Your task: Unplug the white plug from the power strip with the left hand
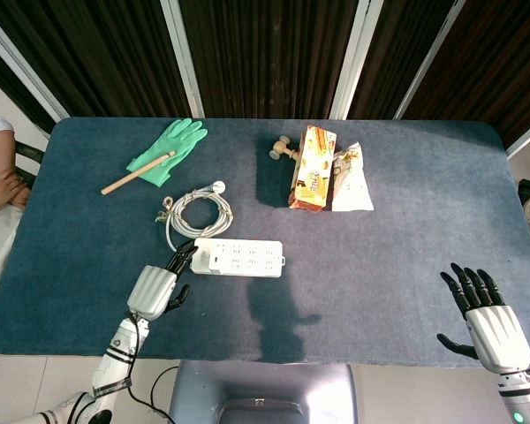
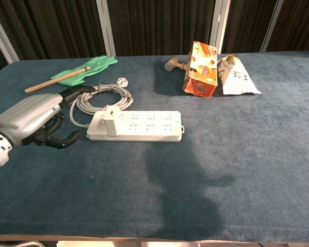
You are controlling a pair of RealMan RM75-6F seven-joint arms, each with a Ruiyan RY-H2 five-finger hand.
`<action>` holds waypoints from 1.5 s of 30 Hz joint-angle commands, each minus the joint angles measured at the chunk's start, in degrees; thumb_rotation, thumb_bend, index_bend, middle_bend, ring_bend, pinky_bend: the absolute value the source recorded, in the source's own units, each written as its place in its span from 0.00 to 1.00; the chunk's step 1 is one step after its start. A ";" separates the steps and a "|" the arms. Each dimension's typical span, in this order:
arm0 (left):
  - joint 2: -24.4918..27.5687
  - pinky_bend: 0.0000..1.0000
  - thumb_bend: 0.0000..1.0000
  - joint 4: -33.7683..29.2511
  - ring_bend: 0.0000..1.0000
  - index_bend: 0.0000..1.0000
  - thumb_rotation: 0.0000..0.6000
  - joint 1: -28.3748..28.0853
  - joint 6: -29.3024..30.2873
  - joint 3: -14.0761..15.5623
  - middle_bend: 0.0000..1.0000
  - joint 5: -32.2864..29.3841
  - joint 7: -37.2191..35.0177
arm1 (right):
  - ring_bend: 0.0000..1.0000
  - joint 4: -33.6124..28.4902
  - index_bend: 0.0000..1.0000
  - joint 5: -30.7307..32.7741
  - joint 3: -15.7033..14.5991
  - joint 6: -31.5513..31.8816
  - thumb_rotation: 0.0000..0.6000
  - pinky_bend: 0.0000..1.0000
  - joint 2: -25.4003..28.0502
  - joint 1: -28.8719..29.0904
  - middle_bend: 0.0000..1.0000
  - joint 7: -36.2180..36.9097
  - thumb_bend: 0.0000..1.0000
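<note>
Two views, head first: left hand point(image 1: 155, 289) beside power strip point(image 1: 238, 258) left end, fingers spread, holding nothing; right hand point(image 1: 490, 322) spread, empty, well apart.
Chest view: white plug point(image 2: 111, 123) upright in strip's left socket.
Advice: pinch plug sides, pull straight up.

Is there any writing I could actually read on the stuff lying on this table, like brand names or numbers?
Orange snack box: red lettering on its front, too blurred to read.
White snack bag: dark print, too small to read.
Power strip: no label or marking legible.
White plug: no visible text.
Green glove and wooden stick: no text.
So nothing can be quoted.
</note>
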 commanded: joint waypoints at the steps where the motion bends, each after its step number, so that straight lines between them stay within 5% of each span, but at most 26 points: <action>1: -2.99 1.00 0.42 1.91 0.85 0.00 1.00 -2.49 -2.95 -1.68 0.03 -3.50 4.20 | 0.00 -0.17 0.00 -0.09 -0.36 -0.86 1.00 0.00 0.23 0.34 0.00 0.37 0.25; 19: -11.28 1.00 0.39 5.17 0.86 0.01 1.00 -8.11 -4.95 -3.16 0.07 -10.76 14.21 | 0.00 -0.52 0.00 -0.89 -1.53 -2.33 1.00 0.00 1.27 1.11 0.00 2.22 0.25; 38: -18.17 1.00 0.37 15.29 0.86 0.03 1.00 -10.70 -1.11 -2.07 0.11 -9.97 18.91 | 0.00 -0.56 0.00 -1.38 -2.09 -2.26 1.00 0.00 2.37 1.33 0.00 4.23 0.25; 45: -20.27 1.00 0.36 19.04 0.87 0.10 1.00 -11.33 0.00 -2.73 0.20 -10.50 19.51 | 0.00 -0.55 0.00 -1.71 -2.41 -2.47 1.00 0.00 2.67 1.46 0.00 4.63 0.25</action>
